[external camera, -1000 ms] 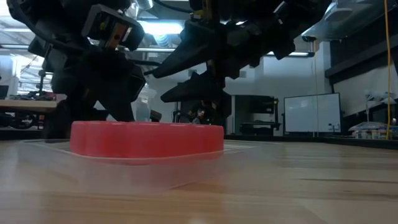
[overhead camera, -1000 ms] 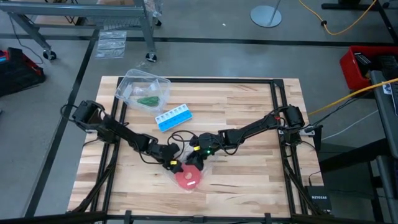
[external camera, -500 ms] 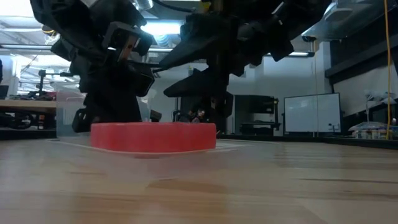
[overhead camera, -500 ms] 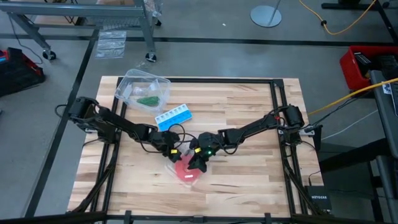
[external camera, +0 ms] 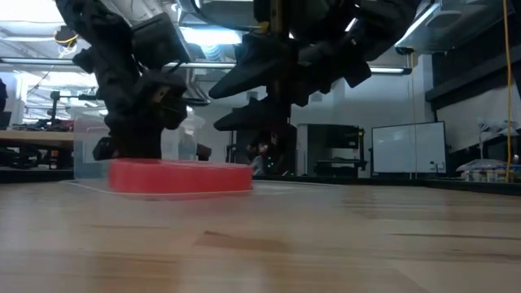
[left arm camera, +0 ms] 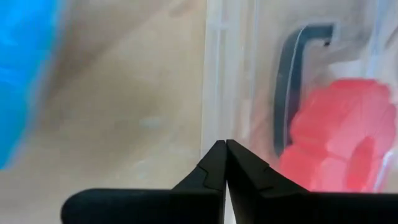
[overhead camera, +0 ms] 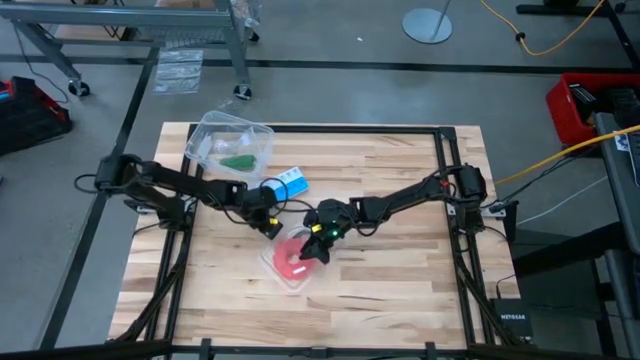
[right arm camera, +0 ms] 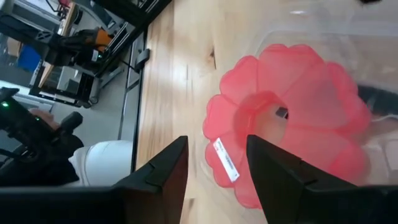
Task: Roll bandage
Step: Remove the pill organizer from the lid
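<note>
The red disc [overhead camera: 291, 259] and the clear lid [overhead camera: 300, 277] beneath it were found closer to the middle of the tabletop [overhead camera: 400, 290] than half a second before, having been drawn away from the near edge; in the low view the disc appeared smaller and farther off than it had. The left gripper [overhead camera: 271, 226] was seen at the lid's rim, its fingers pinched tight together in the left wrist view, apparently on the thin clear edge, so it was judged to be grasping the lid and dragging it. Since a second earlier the left arm had been swung up toward the blue-and-white pill box [overhead camera: 291, 182], which was now partly hidden by it. The right gripper [overhead camera: 316, 250] was held just above the disc, its fingers spread apart with nothing between them, as the right wrist view showed. The bandage [overhead camera: 238, 162] was left untouched, a small green bundle lying inside the clear tub [overhead camera: 257, 135] at the far left of the tabletop, well apart from both grippers. No rolling had been started; the shift of disc and lid was judged to be preparation only, perhaps the positioning of a tool or the clearing of working room, and the bandage had yet to be fetched out.
</note>
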`<move>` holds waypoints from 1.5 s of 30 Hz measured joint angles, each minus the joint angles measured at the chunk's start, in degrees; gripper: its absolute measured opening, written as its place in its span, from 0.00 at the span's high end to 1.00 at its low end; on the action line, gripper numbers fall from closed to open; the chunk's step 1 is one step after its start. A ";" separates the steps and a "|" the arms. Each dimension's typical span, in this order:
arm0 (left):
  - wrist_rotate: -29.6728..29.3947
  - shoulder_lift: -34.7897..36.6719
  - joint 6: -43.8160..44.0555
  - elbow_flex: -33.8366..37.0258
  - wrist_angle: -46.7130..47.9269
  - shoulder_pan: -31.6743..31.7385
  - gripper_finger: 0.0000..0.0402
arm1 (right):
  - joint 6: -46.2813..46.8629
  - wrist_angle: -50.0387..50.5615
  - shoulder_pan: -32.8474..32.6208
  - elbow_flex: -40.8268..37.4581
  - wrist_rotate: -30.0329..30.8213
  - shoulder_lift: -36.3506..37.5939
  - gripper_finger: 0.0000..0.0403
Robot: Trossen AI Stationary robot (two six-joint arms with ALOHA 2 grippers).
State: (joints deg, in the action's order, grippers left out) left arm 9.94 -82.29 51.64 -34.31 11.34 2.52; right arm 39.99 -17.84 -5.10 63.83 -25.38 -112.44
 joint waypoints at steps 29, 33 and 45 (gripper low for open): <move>-9.31 19.07 -7.59 -0.32 -3.59 -6.62 0.99 | -13.39 37.18 1.60 0.00 21.81 6.77 0.87; -9.22 17.70 -6.80 -0.32 -6.73 -8.83 0.99 | -13.38 36.14 0.52 0.00 21.90 4.70 0.92; -8.68 11.84 -1.55 -0.37 -10.78 -15.44 0.99 | -12.70 28.66 -0.29 -0.02 22.40 1.97 0.98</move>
State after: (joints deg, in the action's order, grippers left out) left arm 1.26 -70.45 50.09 -34.68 0.56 -12.92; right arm 27.29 10.83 -5.39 63.81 -2.98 -110.48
